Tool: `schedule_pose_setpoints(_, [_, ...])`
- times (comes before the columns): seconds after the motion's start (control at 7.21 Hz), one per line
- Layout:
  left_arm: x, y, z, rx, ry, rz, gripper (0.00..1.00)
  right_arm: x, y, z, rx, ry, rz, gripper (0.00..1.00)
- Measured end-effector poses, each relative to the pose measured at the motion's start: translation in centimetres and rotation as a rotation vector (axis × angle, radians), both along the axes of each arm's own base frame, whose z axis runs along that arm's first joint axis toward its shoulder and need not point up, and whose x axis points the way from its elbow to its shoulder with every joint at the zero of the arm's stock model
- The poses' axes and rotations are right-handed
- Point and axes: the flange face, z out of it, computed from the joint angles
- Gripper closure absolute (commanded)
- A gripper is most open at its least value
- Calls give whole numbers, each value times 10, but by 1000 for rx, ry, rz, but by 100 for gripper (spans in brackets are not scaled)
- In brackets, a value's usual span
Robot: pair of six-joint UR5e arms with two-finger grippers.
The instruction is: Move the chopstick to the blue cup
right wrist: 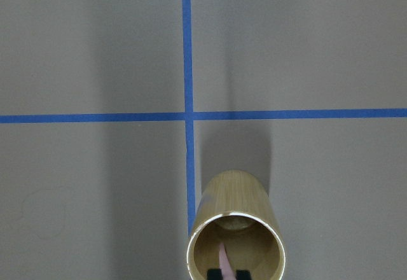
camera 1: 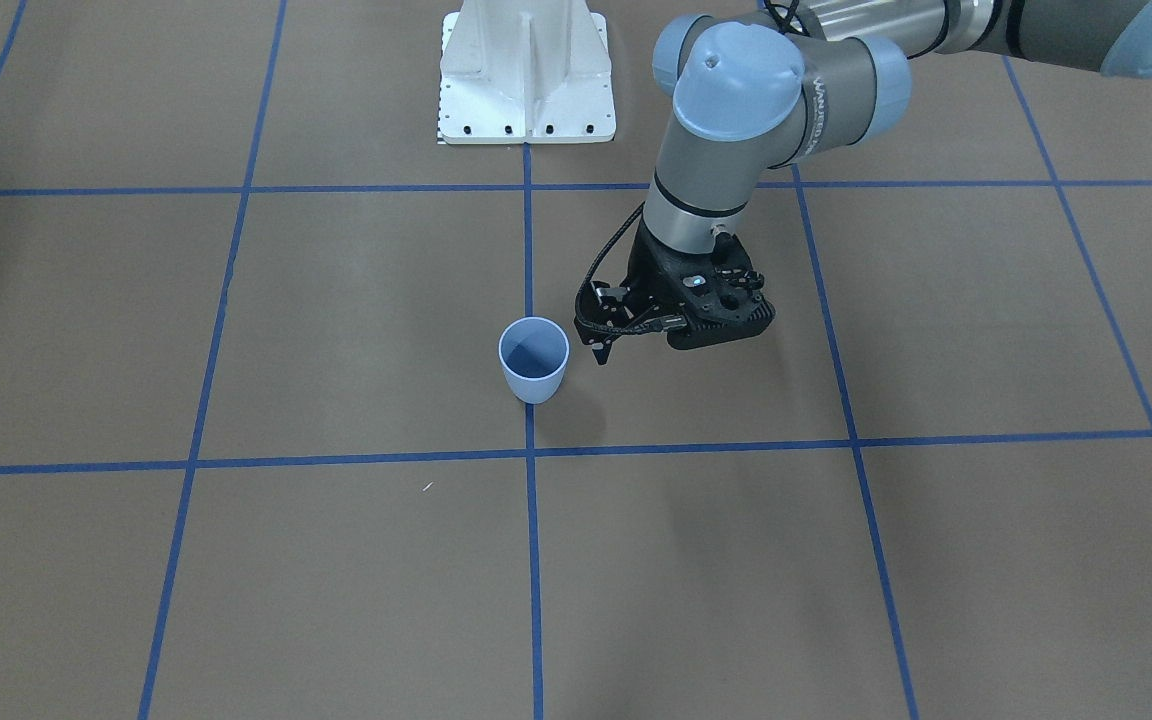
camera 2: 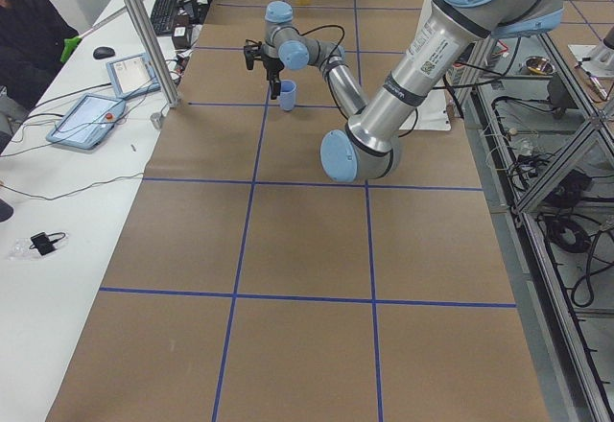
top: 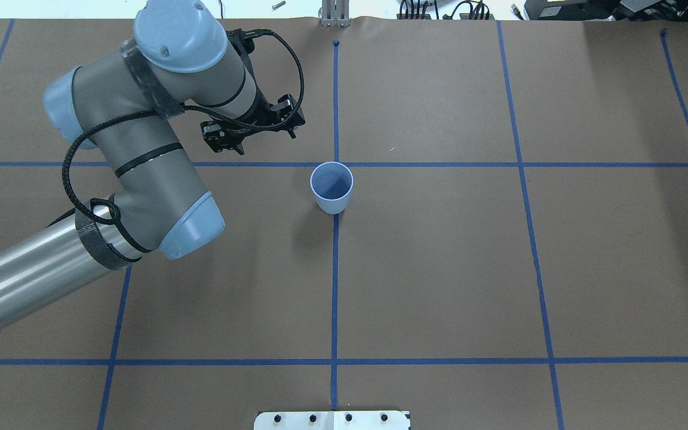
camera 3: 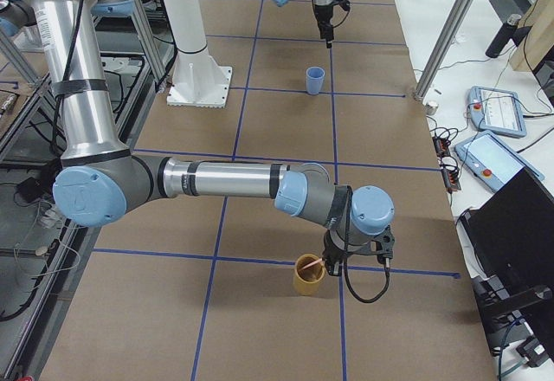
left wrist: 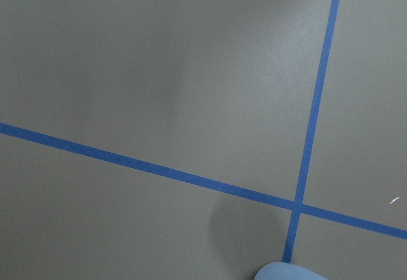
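Note:
The blue cup (top: 332,187) stands upright with nothing in it on the centre tape line, and its rim (left wrist: 289,272) shows at the bottom edge of the left wrist view. My left gripper (top: 265,141) hovers just beyond and to the left of the cup, fingers spread apart and holding nothing. Far off at the table's right end, the pink chopstick (right wrist: 223,256) leans inside a bamboo cup (right wrist: 235,194). My right gripper (right wrist: 230,273) is above that cup's mouth, its fingertips close together at the chopstick's upper end (camera 3: 312,263).
The robot's white mounting base (camera 1: 526,80) sits at the table's robot side. A tiny white fleck (camera 1: 427,487) lies on the brown paper past the cup. A side bench holds tablets (camera 2: 91,115) and cables, with a seated person (camera 2: 24,29) beside it.

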Motion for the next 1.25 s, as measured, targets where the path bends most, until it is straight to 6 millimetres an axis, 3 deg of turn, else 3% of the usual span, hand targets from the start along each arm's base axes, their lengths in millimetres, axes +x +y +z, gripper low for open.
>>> schedule_pose_setpoints(0.28, [0,0,1,-1,-1,0,1,10,-4,-34,-9,9,9,100])
schedule_pose_setpoints(0.42, [0,0,2,-2,-2,-1,1,24,-16,-60,1,32,21,100])
schedule_pose_setpoints(0.83, [-1,-1,5,-4,-4,0,1,63,-57,-157,48,121,47,100])
schedule_pose_setpoints(1.11, [-6,-2,11,0,-10,0,1,53,-76,-224,136,124,53,100])
schedule_pose_setpoints(1.25, [-24,-9,17,22,-18,-3,1,28,-86,-259,168,109,62,100])
